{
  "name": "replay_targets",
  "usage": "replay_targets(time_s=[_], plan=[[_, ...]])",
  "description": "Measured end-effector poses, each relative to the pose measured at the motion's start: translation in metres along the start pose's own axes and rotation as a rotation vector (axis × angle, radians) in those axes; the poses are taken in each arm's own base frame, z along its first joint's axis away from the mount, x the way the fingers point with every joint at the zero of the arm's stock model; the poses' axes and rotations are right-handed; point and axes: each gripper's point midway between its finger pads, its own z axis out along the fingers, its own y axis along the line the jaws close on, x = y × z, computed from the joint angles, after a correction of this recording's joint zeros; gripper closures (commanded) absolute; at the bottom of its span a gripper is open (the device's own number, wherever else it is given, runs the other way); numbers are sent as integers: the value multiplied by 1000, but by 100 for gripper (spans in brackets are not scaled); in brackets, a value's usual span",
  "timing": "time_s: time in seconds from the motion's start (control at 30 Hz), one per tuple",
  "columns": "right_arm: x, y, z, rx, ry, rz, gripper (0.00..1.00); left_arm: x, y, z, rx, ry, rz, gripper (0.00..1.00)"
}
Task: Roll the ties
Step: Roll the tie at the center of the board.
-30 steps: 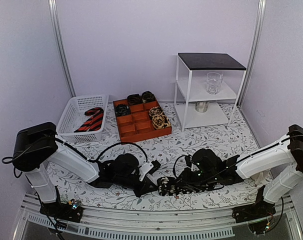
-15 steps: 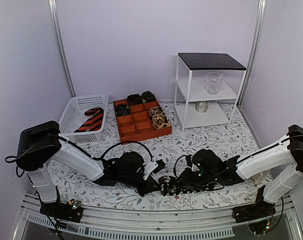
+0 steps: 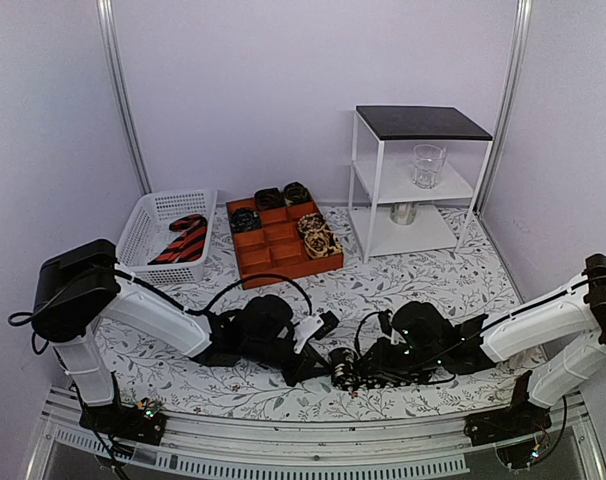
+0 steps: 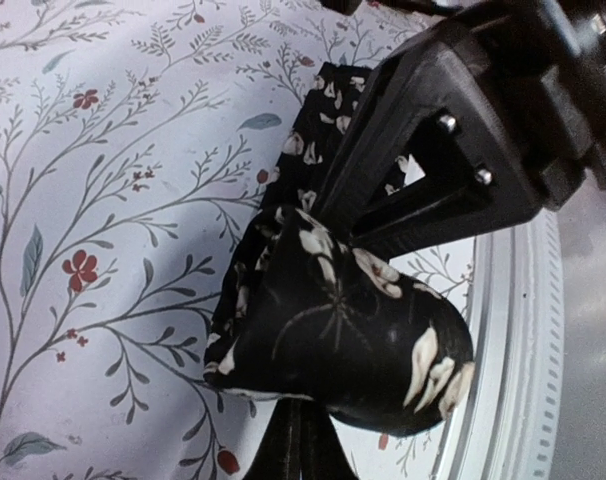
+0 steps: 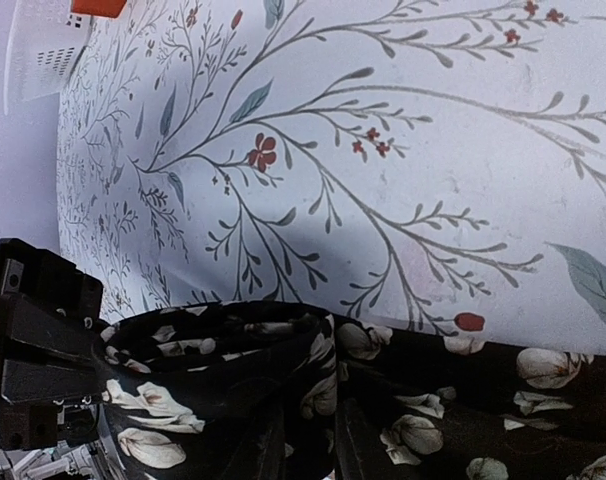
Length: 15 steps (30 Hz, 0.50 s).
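A black tie (image 3: 341, 373) with pale flowers lies at the near table edge, between both grippers. In the left wrist view it is a fat coil (image 4: 353, 340) sitting over the tips of my left gripper (image 4: 301, 445), whose fingers are pressed together and vanish into the roll. My right gripper (image 5: 313, 450) is shut on a fold of the same tie (image 5: 233, 365), and the rest of the strip (image 5: 483, 420) trails off to the right. From above, the left gripper (image 3: 321, 364) and the right gripper (image 3: 357, 375) nearly touch across the coil.
A white basket (image 3: 153, 212) at back left holds a red-and-black striped tie (image 3: 183, 240). An orange compartment tray (image 3: 281, 266) holds several rolled ties (image 3: 318, 237). A white shelf unit (image 3: 378, 190) with a glass (image 3: 428, 165) stands at back right. A metal rail (image 3: 283, 440) runs along the near edge.
Both grippers and the floral tie have shifted a little to the right along the near edge. The left arm has stretched further toward the right gripper.
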Motion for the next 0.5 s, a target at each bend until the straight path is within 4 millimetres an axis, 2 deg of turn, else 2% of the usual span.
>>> replay_targets(time_s=[0.5], plan=[[1,-22,-9,51,-32,1,83,-33,-14,5,51,-55,28,100]])
